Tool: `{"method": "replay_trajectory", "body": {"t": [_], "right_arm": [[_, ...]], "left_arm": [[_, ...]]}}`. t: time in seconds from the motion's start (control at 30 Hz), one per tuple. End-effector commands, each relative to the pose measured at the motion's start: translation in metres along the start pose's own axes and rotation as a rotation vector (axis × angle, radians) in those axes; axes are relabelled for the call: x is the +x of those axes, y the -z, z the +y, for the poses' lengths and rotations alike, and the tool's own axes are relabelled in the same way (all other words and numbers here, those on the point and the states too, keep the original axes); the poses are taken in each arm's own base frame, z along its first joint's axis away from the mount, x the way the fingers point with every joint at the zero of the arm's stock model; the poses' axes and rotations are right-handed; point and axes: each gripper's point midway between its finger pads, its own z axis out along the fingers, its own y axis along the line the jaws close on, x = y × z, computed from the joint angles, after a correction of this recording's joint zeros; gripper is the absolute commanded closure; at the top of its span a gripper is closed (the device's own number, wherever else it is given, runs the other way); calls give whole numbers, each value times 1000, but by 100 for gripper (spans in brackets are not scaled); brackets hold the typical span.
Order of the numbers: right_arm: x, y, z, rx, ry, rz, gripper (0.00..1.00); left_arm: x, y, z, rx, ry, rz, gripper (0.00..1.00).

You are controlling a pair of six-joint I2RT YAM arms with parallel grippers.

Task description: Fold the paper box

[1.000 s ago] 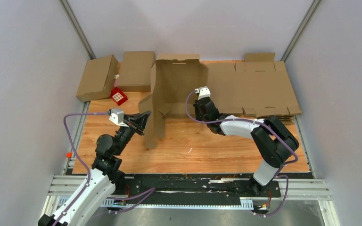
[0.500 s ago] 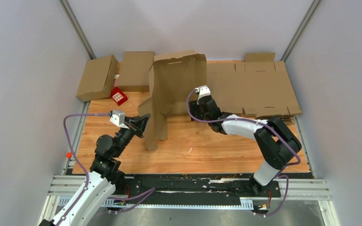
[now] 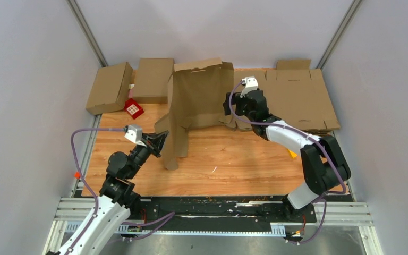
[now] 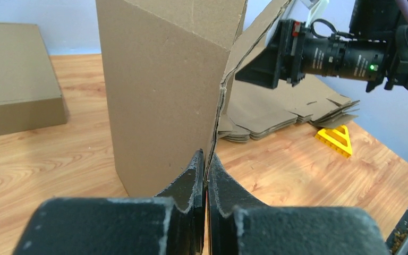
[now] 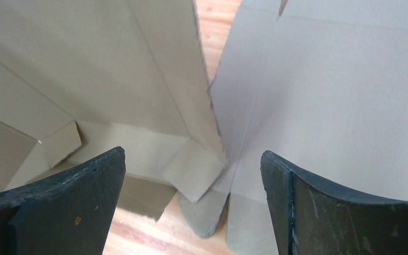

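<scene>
2 arms attend 1 box (image 3: 199, 95), standing half-open between them toward the back. At left, my left gripper (image 4: 206, 159) is pinched tight on the box's near panel edge. At right, my right gripper (image 5: 191, 159) is spread wide, holding nothing, facing the box's right corner. Recommendation: I keep the left pinch steady as anchor, then close the right on 1 wall only, clear of the stack of flat cardboard (image 3: 297, 101) beside it.
</scene>
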Motion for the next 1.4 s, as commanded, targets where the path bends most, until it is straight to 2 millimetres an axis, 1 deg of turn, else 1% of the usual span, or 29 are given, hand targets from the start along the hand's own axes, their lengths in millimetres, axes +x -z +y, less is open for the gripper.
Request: {"method": "replay_trajectory", "body": {"t": [0.0, 0.1, 0.17, 0.27, 0.3, 0.4, 0.43, 0.47, 0.53, 0.63, 0.67, 0.73, 0.77, 0.87, 0.9, 0.93, 1.03, 1.07, 1.1, 1.17, 1.2, 1.23, 1.27, 1.33, 1.37], "right_arm": [[-50, -13, -1, -196, -44, -115, 2], [-58, -21, -4, -301, -48, -145, 4], [-58, -30, -5, -317, -17, -135, 5], [-53, -41, 5, -382, -3, -98, 13], [-51, -44, 9, -409, -9, -89, 19], [-41, -49, 20, -444, -14, -63, 26], [-37, -50, 24, -454, -10, -58, 31], [-35, -49, 28, -466, -6, -55, 39], [-31, -48, 36, -474, -9, -45, 63], [-27, -43, 41, -432, -13, -31, 81], [-29, -38, 45, -420, -6, -43, 87], [-31, -31, 47, -373, 4, -63, 95], [-31, -26, 52, -366, 14, -72, 97], [-27, -14, 59, -314, 35, -77, 100], [-26, -10, 60, -304, 38, -82, 100], [-24, -5, 62, -302, 42, -92, 100], [-20, 5, 65, -291, 56, -111, 100], [-17, 8, 64, -286, 64, -108, 100], [-17, 12, 65, -287, 77, -119, 100], [-18, 17, 65, -274, 101, -139, 100], [-18, 19, 65, -265, 106, -144, 100], [-19, 21, 65, -264, 110, -148, 100], [-19, 22, 67, -268, 111, -153, 100], [-22, 24, 71, -275, 113, -162, 100], [-23, 25, 73, -274, 116, -165, 100]], "left_arm": [[30, 8, 12, -60, 15, 131, 93], [31, 10, 12, -63, 13, 138, 92], [32, 12, 12, -63, 7, 139, 92], [33, 14, 15, -76, 3, 142, 91], [33, 14, 16, -80, 1, 140, 91], [35, 15, 17, -82, -14, 135, 91], [35, 16, 18, -84, -18, 133, 91], [35, 16, 19, -90, -25, 133, 91], [34, 18, 21, -101, -33, 133, 91], [34, 20, 24, -116, -33, 123, 89], [33, 22, 25, -123, -34, 116, 88], [30, 25, 29, -153, -30, 103, 85], [30, 27, 33, -178, -26, 98, 82], [29, 36, 49, -275, -24, 86, 60], [30, 39, 55, -308, -22, 82, 56], [31, 41, 59, -334, -20, 77, 54], [31, 42, 65, -366, -24, 66, 53], [31, 42, 67, -375, -27, 63, 58], [31, 42, 69, -385, -33, 62, 63], [32, 42, 72, -395, -40, 66, 77], [33, 41, 72, -392, -44, 71, 82], [34, 41, 71, -385, -48, 79, 84], [36, 40, 70, -380, -50, 86, 83], [37, 40, 69, -370, -55, 92, 72], [38, 40, 69, -367, -54, 94, 68]]}}
